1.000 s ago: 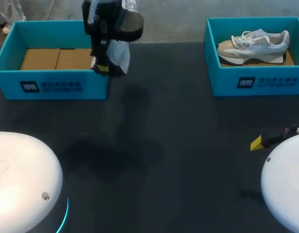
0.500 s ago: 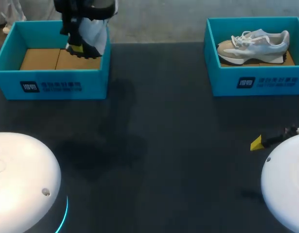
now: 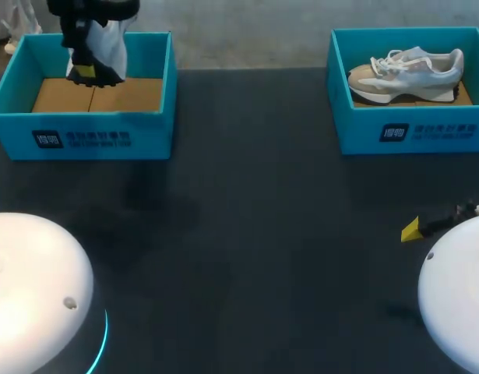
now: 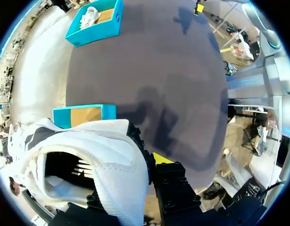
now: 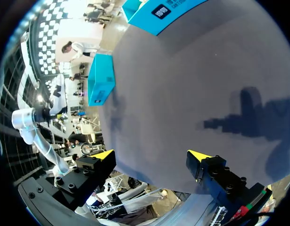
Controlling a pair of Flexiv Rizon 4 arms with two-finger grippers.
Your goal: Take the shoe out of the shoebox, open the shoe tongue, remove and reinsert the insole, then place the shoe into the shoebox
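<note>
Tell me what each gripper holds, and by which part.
Left gripper: a white shoe, by the side wall beside its opening. Right gripper: open, empty.

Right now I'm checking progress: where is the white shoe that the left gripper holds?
In the head view, far left: the white shoe hangs in the left gripper over the left shoebox, above its cardboard floor.

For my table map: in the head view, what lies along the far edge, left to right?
The left shoebox, the left gripper holding a white shoe over it → the right shoebox, a second shoe inside.
</note>
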